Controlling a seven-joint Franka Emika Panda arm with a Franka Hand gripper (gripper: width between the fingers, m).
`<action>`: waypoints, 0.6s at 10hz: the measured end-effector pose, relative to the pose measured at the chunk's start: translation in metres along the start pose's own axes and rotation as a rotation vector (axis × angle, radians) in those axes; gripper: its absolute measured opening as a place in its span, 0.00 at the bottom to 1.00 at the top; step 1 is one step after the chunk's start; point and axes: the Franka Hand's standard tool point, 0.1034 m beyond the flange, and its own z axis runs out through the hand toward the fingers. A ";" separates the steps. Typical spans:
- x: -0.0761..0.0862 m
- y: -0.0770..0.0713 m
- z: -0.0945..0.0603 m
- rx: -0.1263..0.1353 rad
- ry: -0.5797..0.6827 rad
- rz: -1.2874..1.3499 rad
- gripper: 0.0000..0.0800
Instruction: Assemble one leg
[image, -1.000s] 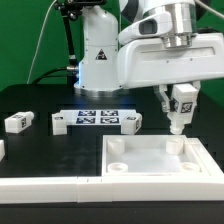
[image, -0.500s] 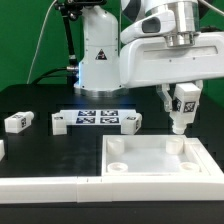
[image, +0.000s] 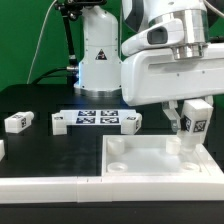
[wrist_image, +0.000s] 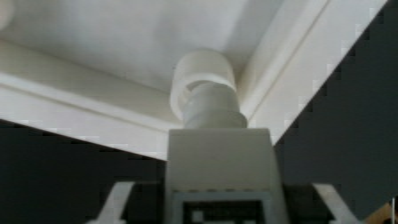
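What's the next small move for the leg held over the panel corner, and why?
Probably a short straight descent, gripper shut. The leg hangs in the gripper, its threaded tip aimed at the near corner of the white panel at the exterior view's right, apparently not yet seated.

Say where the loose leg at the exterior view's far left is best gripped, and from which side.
Probably from straight above, jaws across the two long side faces of the loose leg, mid-length: it lies flat on the table, apart from its neighbours. The gripper holds another leg.
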 end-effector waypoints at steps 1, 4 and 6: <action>0.000 -0.001 0.005 0.002 -0.003 0.001 0.36; -0.004 -0.001 0.013 0.003 0.005 0.002 0.36; 0.000 -0.003 0.014 0.001 0.032 0.001 0.36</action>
